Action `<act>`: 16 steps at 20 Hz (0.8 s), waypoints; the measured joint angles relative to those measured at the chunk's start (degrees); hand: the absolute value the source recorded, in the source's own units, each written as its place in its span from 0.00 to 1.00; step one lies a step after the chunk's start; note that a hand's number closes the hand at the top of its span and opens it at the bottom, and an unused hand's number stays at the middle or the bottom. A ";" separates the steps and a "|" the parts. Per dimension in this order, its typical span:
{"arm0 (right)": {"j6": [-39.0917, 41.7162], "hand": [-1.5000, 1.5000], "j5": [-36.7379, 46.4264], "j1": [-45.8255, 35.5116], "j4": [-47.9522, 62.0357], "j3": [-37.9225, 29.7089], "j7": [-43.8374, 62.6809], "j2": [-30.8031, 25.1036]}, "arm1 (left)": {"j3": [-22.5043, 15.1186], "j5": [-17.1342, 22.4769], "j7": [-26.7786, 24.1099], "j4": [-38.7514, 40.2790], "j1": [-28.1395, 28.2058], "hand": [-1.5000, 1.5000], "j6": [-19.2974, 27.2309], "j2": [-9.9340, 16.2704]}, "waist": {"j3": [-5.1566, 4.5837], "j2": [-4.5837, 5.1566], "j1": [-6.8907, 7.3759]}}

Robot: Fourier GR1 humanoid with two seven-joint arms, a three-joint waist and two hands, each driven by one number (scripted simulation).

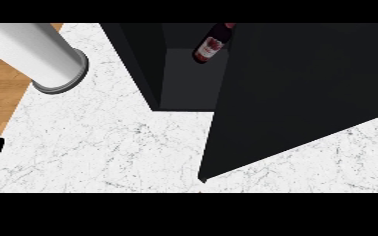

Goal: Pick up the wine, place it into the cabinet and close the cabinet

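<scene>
Upper left: grey-white cylinder stands on the white marble bench [111, 140]; both hands are out of frame, so can't tell either grip. Top centre: black cabinet [140, 60], open. Wine [211, 47] sits inside at the back. Right: cabinet door [295, 90] swung wide, filling that side of frame.
</scene>
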 measured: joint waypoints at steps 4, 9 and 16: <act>-5.27 1.00 1.63 -6.03 0.78 1.31 0.23 -2.65 | 1.31 0.99 0.53 0.42 0.25 0.00 -2.61 -0.16 | -0.01 0.16 0.55; -10.43 1.00 -1.12 -13.89 2.51 1.81 1.77 -4.74 | 1.38 1.31 1.85 -0.07 -0.75 0.00 -3.11 -1.06 | -0.01 0.45 1.12; -16.39 1.00 -9.41 -29.85 12.75 -2.66 1.48 0.07 | 1.28 1.01 3.14 2.21 -4.20 0.00 -3.11 -2.82 | 0.01 0.76 1.68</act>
